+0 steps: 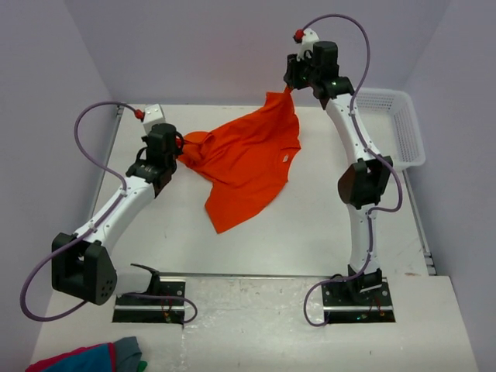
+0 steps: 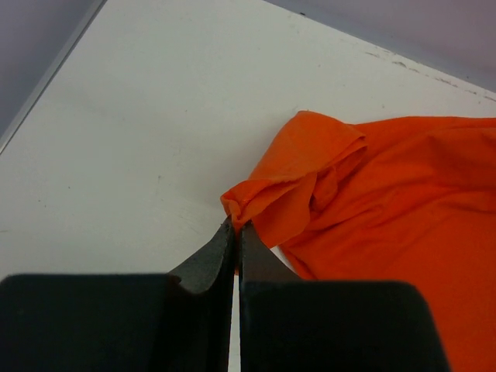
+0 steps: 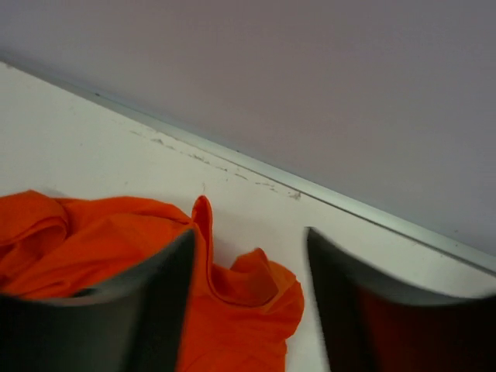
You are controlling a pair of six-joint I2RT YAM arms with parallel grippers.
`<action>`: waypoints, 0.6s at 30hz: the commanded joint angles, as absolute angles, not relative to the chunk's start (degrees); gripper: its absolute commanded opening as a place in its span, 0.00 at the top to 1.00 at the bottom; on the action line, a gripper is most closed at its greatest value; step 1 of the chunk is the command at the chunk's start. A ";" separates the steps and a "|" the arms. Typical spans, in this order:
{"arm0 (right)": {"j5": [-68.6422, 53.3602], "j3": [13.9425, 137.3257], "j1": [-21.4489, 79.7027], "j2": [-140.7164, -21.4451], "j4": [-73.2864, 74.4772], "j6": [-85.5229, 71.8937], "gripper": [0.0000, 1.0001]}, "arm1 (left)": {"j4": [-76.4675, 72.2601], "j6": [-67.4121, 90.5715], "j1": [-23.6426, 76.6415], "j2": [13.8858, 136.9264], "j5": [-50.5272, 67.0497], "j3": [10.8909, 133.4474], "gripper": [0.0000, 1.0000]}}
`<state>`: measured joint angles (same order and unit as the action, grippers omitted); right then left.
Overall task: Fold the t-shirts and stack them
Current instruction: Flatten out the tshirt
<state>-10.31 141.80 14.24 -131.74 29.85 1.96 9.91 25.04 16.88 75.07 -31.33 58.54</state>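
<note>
At the near edge, a red, blue and grey cloth bundle (image 1: pixel 85 360) lies well apart from the work. Farther in, the plain bright orange short-sleeved t-shirt (image 1: pixel 248 159) lies rumpled and skewed on the middle of the white surface (image 1: pixel 186 248), its left side bunched. No fold is made and no stack begun, so I judge nearly all of the task is left to do. The left hand (image 2: pixel 235 226) is pinched closed on that bunched edge. At the far side, the right hand (image 3: pixel 248 232) is partly open and still opening, high above the surface, letting go of the shirt's far corner. Far right, a white plastic lattice basket (image 1: pixel 409 128) shows nothing inside.
</note>
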 commanded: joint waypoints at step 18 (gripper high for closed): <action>5.70 98.02 42.87 -96.68 40.87 -18.99 0.21 | 16.87 37.87 16.35 62.77 -34.98 48.08 1.00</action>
